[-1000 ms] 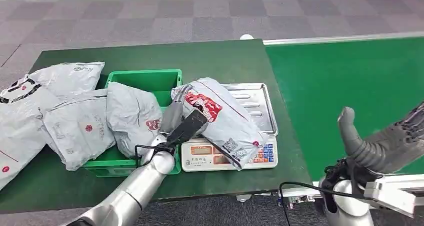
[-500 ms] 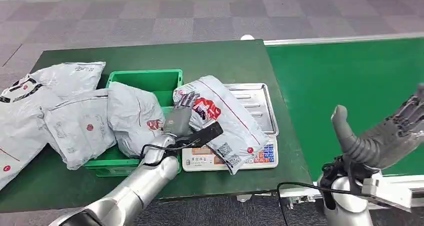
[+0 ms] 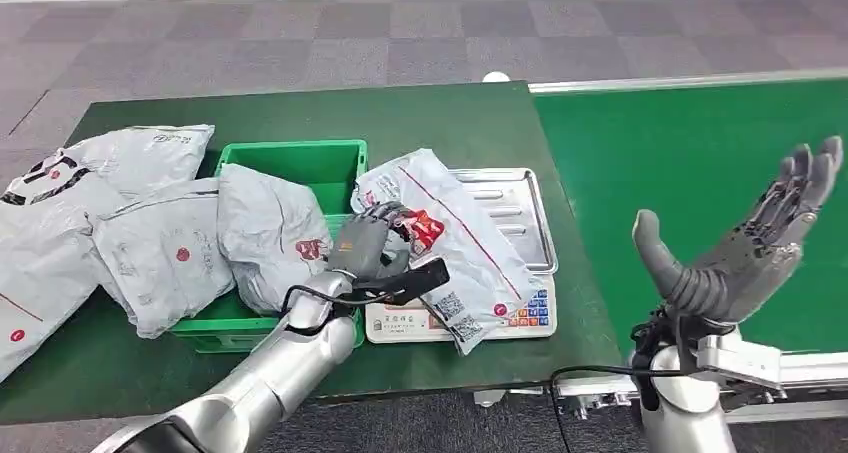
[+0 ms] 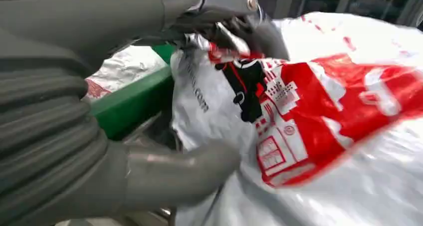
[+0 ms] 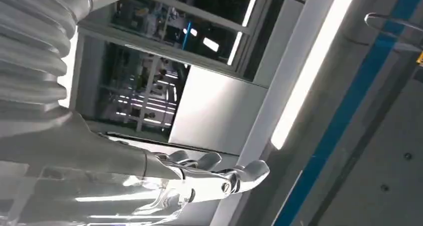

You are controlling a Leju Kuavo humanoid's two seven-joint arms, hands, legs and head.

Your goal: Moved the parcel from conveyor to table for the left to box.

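Grey checkered carpet floor (image 3: 300,43) — bright strip light (image 5: 309,66) overhead.

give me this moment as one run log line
left hand: grips parcel on scale | right hand: open, raised over conveyor | green box: holds another parcel

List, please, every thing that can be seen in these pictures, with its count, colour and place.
parcel on the scale: one, grey with red print, lying across the scale tray
scale: one, silver tray, white keypad front, on the table
bin: one, green, left of the scale
parcel in the bin: one, grey
other parcels: several, grey, at the table's left
table: one, dark green
conveyor: one, green, right of the table
left hand: grips the parcel on the scale
right hand: fingers spread, raised over the conveyor
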